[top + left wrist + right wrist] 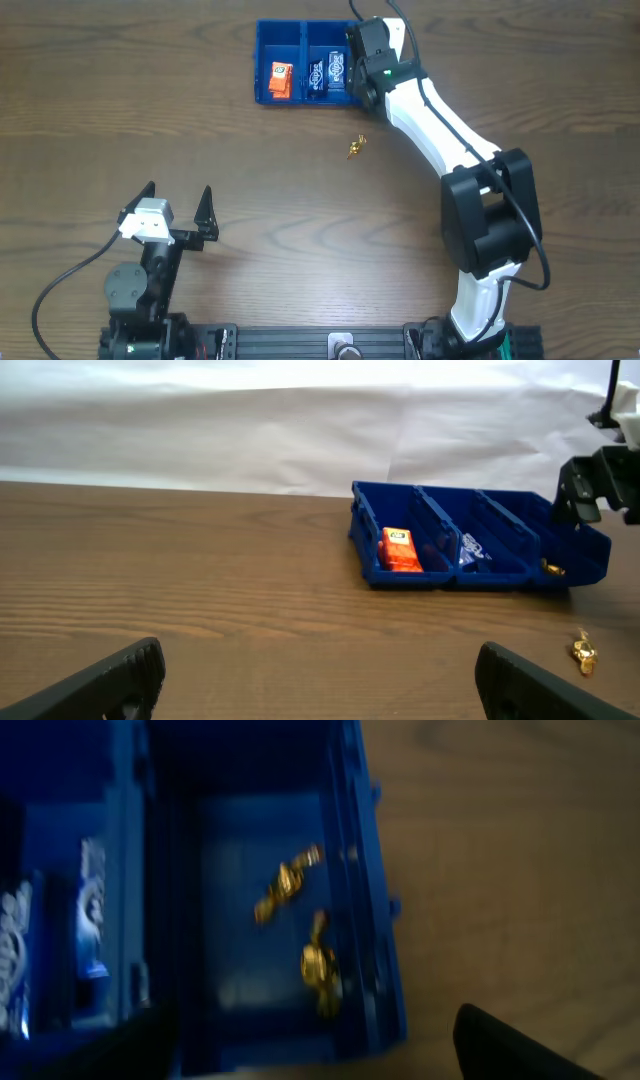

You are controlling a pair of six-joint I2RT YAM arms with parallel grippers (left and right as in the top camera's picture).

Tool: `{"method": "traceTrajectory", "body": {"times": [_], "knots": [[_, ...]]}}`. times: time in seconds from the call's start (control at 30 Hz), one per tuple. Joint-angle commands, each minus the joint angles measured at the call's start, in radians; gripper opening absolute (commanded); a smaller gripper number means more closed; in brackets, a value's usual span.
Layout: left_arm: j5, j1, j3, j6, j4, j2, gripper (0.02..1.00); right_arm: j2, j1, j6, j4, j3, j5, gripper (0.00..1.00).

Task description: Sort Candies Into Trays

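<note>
A blue tray (262,60) with three compartments stands at the table's far side. Its left compartment holds an orange candy (281,82), the middle one blue-wrapped candies (322,75). My right gripper (362,60) hovers open over the right compartment, where two gold candies (287,882) (320,965) lie; nothing is between its fingers (510,1045). One gold candy (356,147) lies loose on the table in front of the tray. My left gripper (180,195) stands open and empty near the front left, far from the tray (400,575).
Bare wooden table stretches between the left gripper and the tray. The right arm's white links (440,120) run diagonally from the front right to the tray. A white wall backs the table's far edge (200,488).
</note>
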Motion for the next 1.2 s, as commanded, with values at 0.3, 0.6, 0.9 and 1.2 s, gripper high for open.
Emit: {"method": "traceTrajectory", "body": {"times": [0.3, 0.6, 0.9, 1.2], "knots": [[0.029, 0.004, -0.016, -0.004, -0.045, -0.006, 0.996, -0.084, 0.076, 0.143, -0.266, -0.015, -0.272, 0.952], [0.029, 0.004, -0.016, -0.004, -0.045, -0.006, 0.998, -0.071, 0.133, 0.17, -0.261, -0.062, -0.273, 0.952], [0.029, 0.004, -0.016, -0.004, -0.045, -0.006, 0.998, 0.031, 0.131, 0.214, -0.257, -0.062, -0.27, 0.941], [0.029, 0.004, -0.016, -0.004, -0.045, -0.006, 0.996, 0.058, 0.127, 0.266, -0.312, -0.062, -0.27, 0.858]]}}
